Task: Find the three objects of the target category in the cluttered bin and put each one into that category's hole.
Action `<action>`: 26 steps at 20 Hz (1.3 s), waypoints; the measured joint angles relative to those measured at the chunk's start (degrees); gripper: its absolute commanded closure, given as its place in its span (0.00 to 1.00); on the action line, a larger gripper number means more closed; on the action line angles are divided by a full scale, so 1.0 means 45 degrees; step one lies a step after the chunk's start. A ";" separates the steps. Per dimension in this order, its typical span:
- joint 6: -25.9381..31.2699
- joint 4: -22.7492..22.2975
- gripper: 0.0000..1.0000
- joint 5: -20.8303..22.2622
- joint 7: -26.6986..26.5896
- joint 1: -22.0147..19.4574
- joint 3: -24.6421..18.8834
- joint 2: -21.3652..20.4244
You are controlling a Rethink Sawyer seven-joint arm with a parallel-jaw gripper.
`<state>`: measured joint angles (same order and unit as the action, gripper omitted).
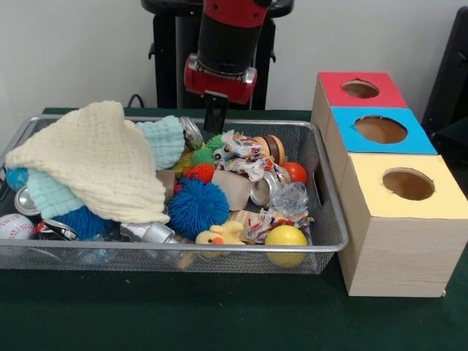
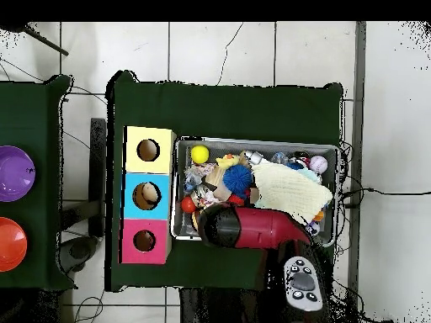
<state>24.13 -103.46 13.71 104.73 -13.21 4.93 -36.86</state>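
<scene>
The wire-mesh bin holds a heap of toys; it also shows in the overhead view. The yellow duck lies at the bin's front edge, next to a blue spiky ball; from above the duck shows beside that ball. The teddy bear and the tiger are hidden. My gripper hangs over the bin's far side, just above the clutter, with nothing seen in it. From above, the red arm covers it. The red-topped box's hole is at the far end of the box row.
A cream knitted cloth and teal cloths cover the bin's left half. Crumpled plastic wrappers, cans, a yellow ball, an orange ball and a baseball lie around. Blue-topped and yellow-topped boxes stand beside the bin.
</scene>
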 measured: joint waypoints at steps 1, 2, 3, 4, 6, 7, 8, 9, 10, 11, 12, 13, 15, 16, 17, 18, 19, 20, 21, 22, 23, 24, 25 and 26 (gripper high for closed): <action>-0.0005 0.0044 1.00 0.0157 0.0000 -0.0101 -0.0101 0.0080; -0.0071 0.0197 1.00 0.0572 0.0000 -0.0287 -0.0318 0.0293; -0.0105 0.0265 1.00 0.0703 0.0000 -0.0351 -0.0406 0.0377; -0.0155 0.0321 1.00 0.0799 0.0000 -0.0395 -0.0476 0.0439; -0.0483 0.0573 1.00 0.1163 0.0000 -0.0512 -0.0739 0.0720; -0.0648 0.0655 1.00 0.1266 0.0000 -0.0520 -0.0832 0.0819; -0.0814 0.0737 1.00 0.1369 0.0000 -0.0527 -0.0926 0.0917; -0.0913 0.0777 1.00 0.1416 0.0000 -0.0525 -0.0970 0.0967; -0.1013 0.0816 1.00 0.1458 0.0000 -0.0522 -0.1011 0.1013; -0.1147 0.0886 1.00 0.1513 0.0000 -0.0518 -0.1069 0.1086; -0.1244 0.0967 1.00 0.1546 0.0000 -0.0514 -0.1128 0.1157; -0.1278 0.1041 1.00 0.1560 0.0000 -0.0509 -0.1169 0.1205; -0.1270 0.1327 1.00 0.1557 0.0000 -0.0492 -0.1284 0.1314; -0.1262 0.1419 1.00 0.1557 0.0000 -0.0488 -0.1316 0.1333; -0.1252 0.1489 1.00 0.1557 0.0000 -0.0486 -0.1338 0.1345; -0.1202 0.1625 1.00 0.1557 0.0000 -0.0484 -0.1387 0.1357; -0.1134 0.1763 1.00 0.1560 0.0000 -0.0486 -0.1443 0.1360; -0.1063 0.1885 1.00 0.1560 0.0000 -0.0486 -0.1498 0.1360; -0.0987 0.2016 1.00 0.1560 0.0000 -0.0486 -0.1564 0.1360; -0.0856 0.2220 1.00 0.1560 0.0000 -0.0484 -0.1676 0.1360; -0.0772 0.2333 1.00 0.1560 0.0000 -0.0486 -0.1740 0.1360; -0.0753 0.2355 1.00 0.1560 0.0000 -0.0486 -0.1753 0.1360; -0.0690 0.2436 1.00 0.1560 0.0000 -0.0490 -0.1801 0.1360; -0.0591 0.2569 1.00 0.1562 0.0000 -0.0506 -0.1896 0.1361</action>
<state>21.47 -91.90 20.74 104.73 -15.49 -3.60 -30.73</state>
